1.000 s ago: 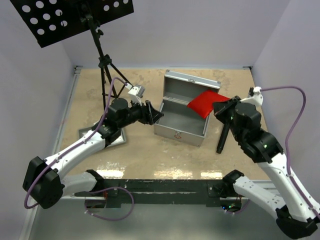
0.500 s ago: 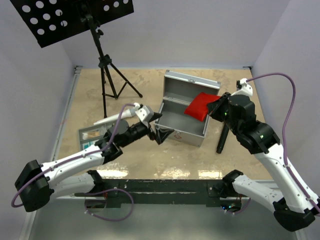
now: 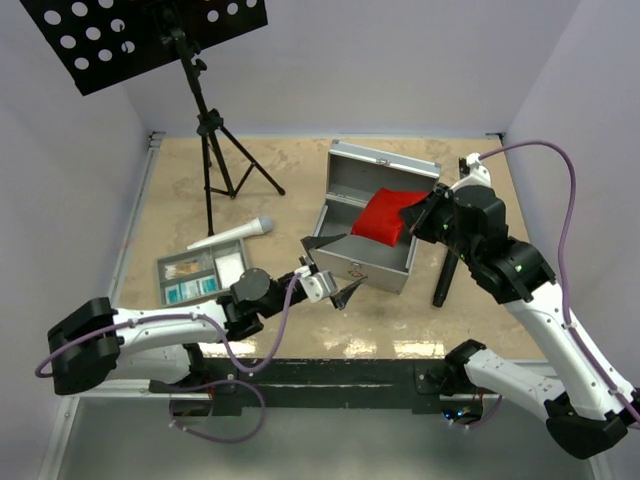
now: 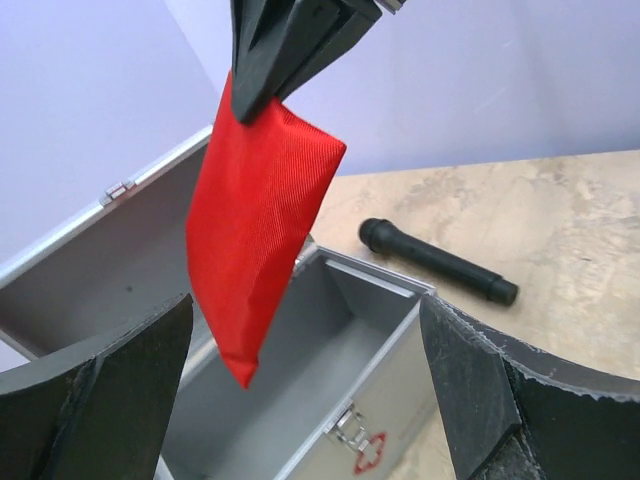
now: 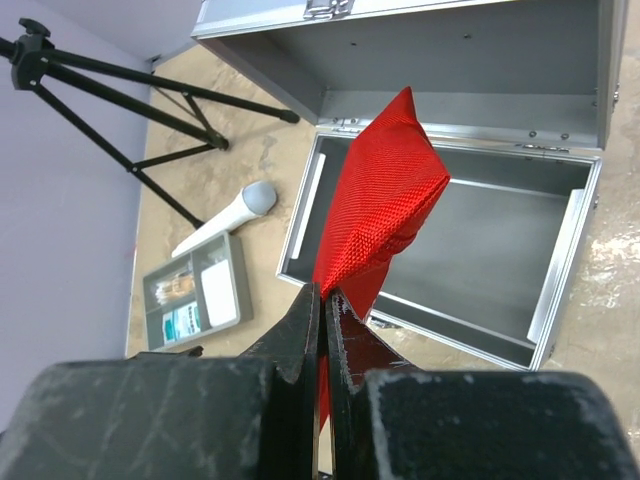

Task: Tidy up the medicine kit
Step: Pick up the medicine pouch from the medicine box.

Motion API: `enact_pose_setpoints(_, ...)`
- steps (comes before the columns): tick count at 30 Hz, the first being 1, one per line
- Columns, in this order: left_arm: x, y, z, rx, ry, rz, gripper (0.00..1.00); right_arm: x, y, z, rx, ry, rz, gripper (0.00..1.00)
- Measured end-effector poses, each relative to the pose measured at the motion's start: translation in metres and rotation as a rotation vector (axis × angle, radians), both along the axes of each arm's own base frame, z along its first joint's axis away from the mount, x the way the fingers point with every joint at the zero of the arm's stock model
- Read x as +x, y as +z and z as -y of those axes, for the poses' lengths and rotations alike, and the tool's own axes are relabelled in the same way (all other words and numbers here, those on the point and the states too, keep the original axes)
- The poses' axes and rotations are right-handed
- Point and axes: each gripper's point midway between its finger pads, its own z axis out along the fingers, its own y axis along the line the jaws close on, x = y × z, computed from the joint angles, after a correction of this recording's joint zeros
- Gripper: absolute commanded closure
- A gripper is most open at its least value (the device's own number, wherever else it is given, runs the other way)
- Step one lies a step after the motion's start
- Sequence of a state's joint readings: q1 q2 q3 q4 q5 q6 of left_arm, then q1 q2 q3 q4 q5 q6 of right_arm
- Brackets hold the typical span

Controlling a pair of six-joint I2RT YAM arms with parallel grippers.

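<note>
The silver-grey metal case [image 3: 360, 268] is sitting open near the middle of the table, its lid [image 3: 385, 178] standing up at the back and a latch and a red cross showing on its front wall. The red fabric pouch [image 3: 385, 215] is dangling by one corner from the right gripper [image 3: 425, 212], hanging slantwise over the case's open mouth. Well off to the left, the grey divided tray [image 3: 229, 270] is lying flat on the table, holding small teal and tan packets [image 3: 185, 291] in its left compartments.

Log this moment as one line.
right gripper: shut on red pouch, hanging over open case | left gripper: open, empty, before case front
</note>
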State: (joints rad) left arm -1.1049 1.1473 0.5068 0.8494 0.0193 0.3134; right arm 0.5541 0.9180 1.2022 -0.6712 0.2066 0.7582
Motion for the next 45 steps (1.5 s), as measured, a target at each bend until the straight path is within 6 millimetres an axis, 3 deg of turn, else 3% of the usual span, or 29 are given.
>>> enact_pose_setpoints(4, 0.004, 0.004, 0.015, 0.028, 0.038, 0.103, 0.00, 0.000, 0.001, -0.004, 0.009, 0.017, 0.000, 1.00)
enact_pose_setpoints(13, 0.028, -0.012, 0.036, 0.089, 0.143, 0.187, 0.04, 0.001, 0.009, -0.015, 0.062, 0.053, 0.019, 1.00)
enact_pose_setpoints(19, 0.049, -0.011, 0.044, 0.064, 0.239, 0.204, 0.23, 0.001, 0.006, -0.017, 0.069, 0.058, 0.011, 1.00)
enact_pose_setpoints(24, 0.063, 0.005, 0.049, 0.034, 0.310, 0.227, 0.36, 0.000, 0.006, -0.019, 0.073, 0.067, 0.010, 1.00)
enact_pose_setpoints(31, 0.072, 0.017, 0.053, 0.019, 0.359, 0.240, 0.61, 0.001, 0.008, -0.022, 0.085, 0.080, 0.018, 1.00)
enact_pose_setpoints(34, 0.073, 0.016, 0.053, 0.023, 0.364, 0.232, 0.76, 0.001, 0.007, -0.022, 0.087, 0.080, 0.020, 1.00)
enact_pose_setpoints(35, 0.073, 0.015, 0.053, 0.026, 0.364, 0.229, 0.81, 0.001, 0.007, -0.022, 0.087, 0.080, 0.019, 0.94)
enact_pose_setpoints(39, 0.075, 0.013, 0.054, 0.033, 0.369, 0.216, 0.98, 0.001, 0.007, -0.023, 0.092, 0.080, 0.019, 0.53)
enact_pose_setpoints(41, 0.075, 0.011, 0.054, 0.040, 0.371, 0.207, 1.00, 0.000, 0.009, -0.025, 0.099, 0.091, 0.025, 0.39)
enact_pose_setpoints(45, 0.078, 0.007, 0.051, 0.048, 0.388, 0.189, 1.00, -0.002, 0.014, -0.026, 0.112, 0.104, 0.039, 0.29)
